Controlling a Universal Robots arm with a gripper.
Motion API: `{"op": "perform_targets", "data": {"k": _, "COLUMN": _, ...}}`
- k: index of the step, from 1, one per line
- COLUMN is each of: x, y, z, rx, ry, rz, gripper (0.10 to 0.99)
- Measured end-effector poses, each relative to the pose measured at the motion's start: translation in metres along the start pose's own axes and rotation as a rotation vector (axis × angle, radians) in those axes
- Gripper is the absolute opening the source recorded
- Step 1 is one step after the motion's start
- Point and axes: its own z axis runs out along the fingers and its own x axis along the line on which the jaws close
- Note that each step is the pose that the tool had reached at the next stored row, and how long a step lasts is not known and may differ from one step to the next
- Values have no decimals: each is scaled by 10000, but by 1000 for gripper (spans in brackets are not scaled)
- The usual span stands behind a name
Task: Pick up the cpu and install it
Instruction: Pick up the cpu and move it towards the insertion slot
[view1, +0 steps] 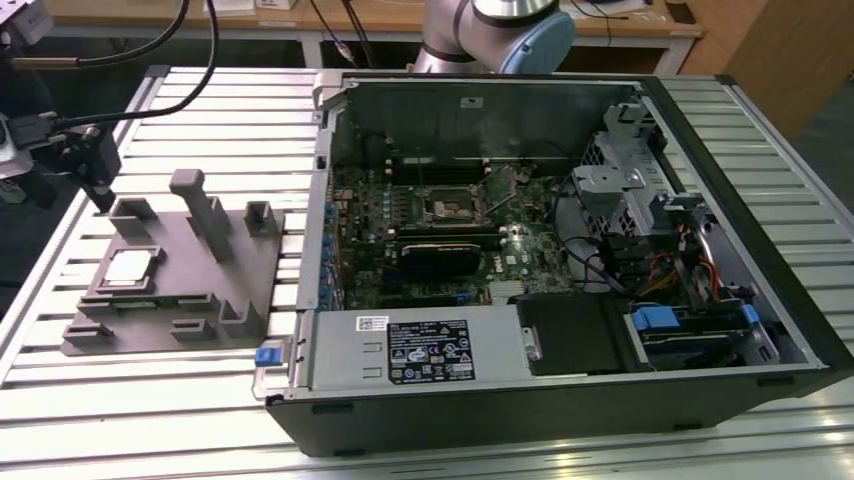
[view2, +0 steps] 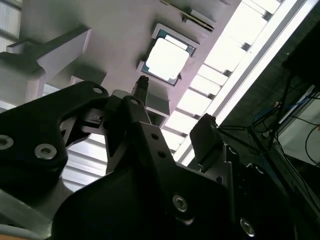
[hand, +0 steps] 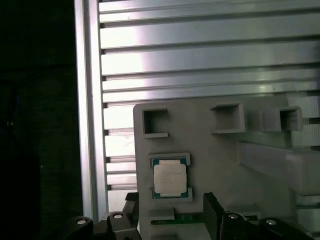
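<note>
The cpu (view1: 130, 268) is a small silvery square chip lying flat in a recess of the grey plastic fixture (view1: 200, 290) at the exterior view's left. Its metal face also shows in both wrist views (view2: 167, 59) (hand: 170, 179). My gripper (view1: 96, 188) hangs above the fixture's far left corner, apart from the chip. It is open, with nothing between its dark fingers (hand: 211, 207), which stand spread either side of the chip's line in the first wrist view. The dark square socket (view1: 445, 208) sits on the motherboard inside the open computer case (view1: 747, 230).
Upright grey posts (view1: 200, 205) rise from the fixture beside the gripper. The slatted aluminium table (view1: 147, 420) carries both fixture and case. A grey box with a white label (view1: 414, 345) fills the case's near side. The arm's base (view1: 501, 35) stands behind the case.
</note>
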Motion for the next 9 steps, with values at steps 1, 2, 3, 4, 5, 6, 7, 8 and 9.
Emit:
{"op": "perform_targets", "data": {"k": 1, "x": 0, "y": -1, "z": 5, "rx": 1, "ry": 1, "rz": 0, "gripper": 655}}
{"op": "perform_targets", "data": {"k": 2, "x": 0, "y": -1, "z": 11, "rx": 1, "ry": -1, "rz": 0, "gripper": 655}}
{"op": "perform_targets", "data": {"k": 3, "x": 0, "y": -2, "z": 17, "rx": 4, "ry": -1, "rz": 1, "gripper": 722}}
{"op": "perform_targets", "data": {"k": 4, "x": -1, "y": -3, "z": 27, "rx": 9, "ry": -1, "rz": 1, "gripper": 722}}
{"op": "perform_targets", "data": {"k": 5, "x": -1, "y": -4, "z": 40, "rx": 11, "ry": -1, "rz": 1, "gripper": 722}}
{"op": "perform_targets", "data": {"k": 6, "x": -2, "y": -5, "z": 59, "rx": 11, "ry": -1, "rz": -1, "gripper": 722}}
{"op": "perform_targets", "data": {"k": 7, "x": -2, "y": -5, "z": 77, "rx": 11, "ry": -1, "rz": -7, "gripper": 722}}
{"op": "perform_targets", "data": {"k": 8, "x": -3, "y": -6, "z": 94, "rx": 12, "ry": 0, "rz": -31, "gripper": 722}}
{"op": "perform_targets", "data": {"k": 9, "x": -3, "y": -7, "z": 108, "rx": 15, "ry": 2, "rz": -92, "gripper": 722}}
